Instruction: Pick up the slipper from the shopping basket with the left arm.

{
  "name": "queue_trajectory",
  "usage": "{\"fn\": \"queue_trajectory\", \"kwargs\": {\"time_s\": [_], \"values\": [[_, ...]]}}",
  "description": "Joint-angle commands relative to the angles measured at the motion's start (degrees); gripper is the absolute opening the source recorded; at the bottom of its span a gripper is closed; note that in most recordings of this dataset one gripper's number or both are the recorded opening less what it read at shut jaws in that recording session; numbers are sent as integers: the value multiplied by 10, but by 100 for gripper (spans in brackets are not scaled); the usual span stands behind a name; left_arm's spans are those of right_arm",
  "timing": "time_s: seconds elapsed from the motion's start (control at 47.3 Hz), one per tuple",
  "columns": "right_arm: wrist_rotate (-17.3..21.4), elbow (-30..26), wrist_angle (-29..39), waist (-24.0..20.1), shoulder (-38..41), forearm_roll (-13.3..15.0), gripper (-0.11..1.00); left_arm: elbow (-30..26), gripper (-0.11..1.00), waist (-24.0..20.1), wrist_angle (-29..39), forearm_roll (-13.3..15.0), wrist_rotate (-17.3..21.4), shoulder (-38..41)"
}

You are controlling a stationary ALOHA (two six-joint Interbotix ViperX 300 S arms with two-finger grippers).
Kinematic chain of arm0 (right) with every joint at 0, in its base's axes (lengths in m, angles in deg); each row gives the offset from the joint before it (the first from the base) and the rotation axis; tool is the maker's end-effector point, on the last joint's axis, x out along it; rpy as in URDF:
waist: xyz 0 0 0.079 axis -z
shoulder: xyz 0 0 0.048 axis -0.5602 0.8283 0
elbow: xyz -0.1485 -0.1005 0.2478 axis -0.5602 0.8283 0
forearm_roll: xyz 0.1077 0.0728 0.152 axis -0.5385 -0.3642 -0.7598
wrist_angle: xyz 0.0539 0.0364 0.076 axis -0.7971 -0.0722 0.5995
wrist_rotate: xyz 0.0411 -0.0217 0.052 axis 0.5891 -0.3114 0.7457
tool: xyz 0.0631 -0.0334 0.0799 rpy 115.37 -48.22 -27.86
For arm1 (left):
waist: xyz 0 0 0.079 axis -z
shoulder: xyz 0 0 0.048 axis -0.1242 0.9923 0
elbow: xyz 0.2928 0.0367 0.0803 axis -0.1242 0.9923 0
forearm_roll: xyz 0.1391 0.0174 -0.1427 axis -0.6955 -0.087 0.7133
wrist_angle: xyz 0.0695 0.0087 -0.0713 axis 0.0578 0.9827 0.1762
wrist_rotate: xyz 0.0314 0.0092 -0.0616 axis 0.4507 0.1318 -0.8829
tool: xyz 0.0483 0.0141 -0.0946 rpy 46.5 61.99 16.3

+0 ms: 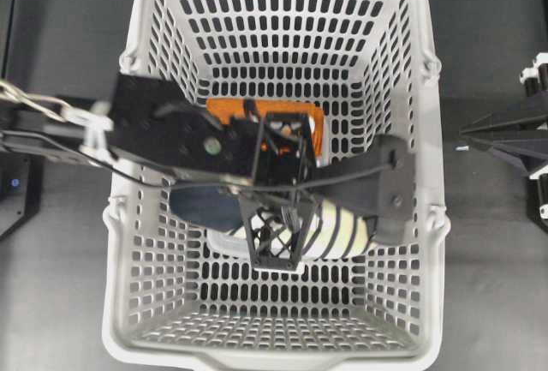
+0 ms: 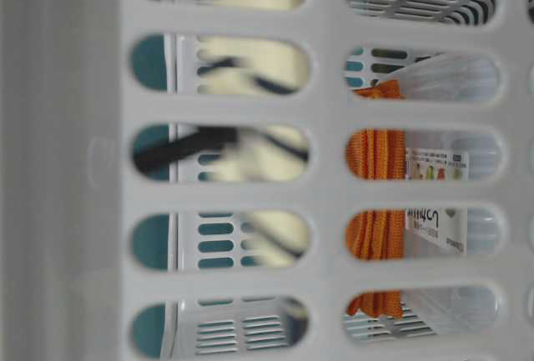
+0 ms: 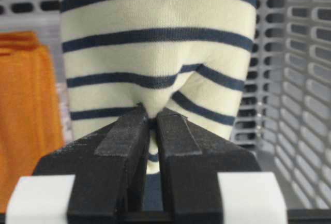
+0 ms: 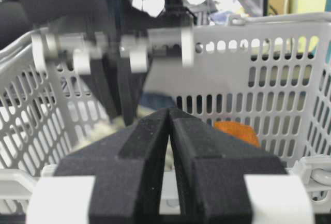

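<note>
The cream slipper (image 1: 342, 232) with navy stripes and a dark navy insole lies across the middle of the light grey shopping basket (image 1: 432, 131). My left gripper (image 1: 390, 195) reaches into the basket from the left. In the left wrist view, my left gripper (image 3: 151, 114) is shut on a fold of the slipper's striped upper (image 3: 155, 43). The slipper shows blurred through the basket slots in the table-level view (image 2: 259, 157). I cannot tell whether it is off the floor. My right gripper (image 1: 464, 138) is shut and empty outside the basket's right wall; its closed tips show in the right wrist view (image 4: 169, 111).
A folded orange cloth (image 1: 312, 122) on a clear plastic container lies behind the slipper, also seen in the left wrist view (image 3: 26, 105) and the table-level view (image 2: 375, 211). The basket's slotted walls (image 4: 258, 79) enclose the left gripper's tips on all sides.
</note>
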Motion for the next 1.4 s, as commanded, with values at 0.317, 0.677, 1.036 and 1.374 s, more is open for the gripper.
{"fn": "queue_trajectory", "kwargs": {"time_s": [0.317, 0.677, 1.036, 1.374], "values": [[2, -1, -3, -1, 3, -3, 0, -236, 3, -7, 174, -6, -4, 46], [2, -1, -3, -3, 3, -3, 0, -244, 3, -18, 182, -6, -16, 50], [2, 0, 5, -3, 3, -3, 0, -243, 3, -30, 176, -7, -55, 53], [2, 0, 7, -3, 3, -3, 0, -243, 3, -29, 179, -7, -54, 58]]}}
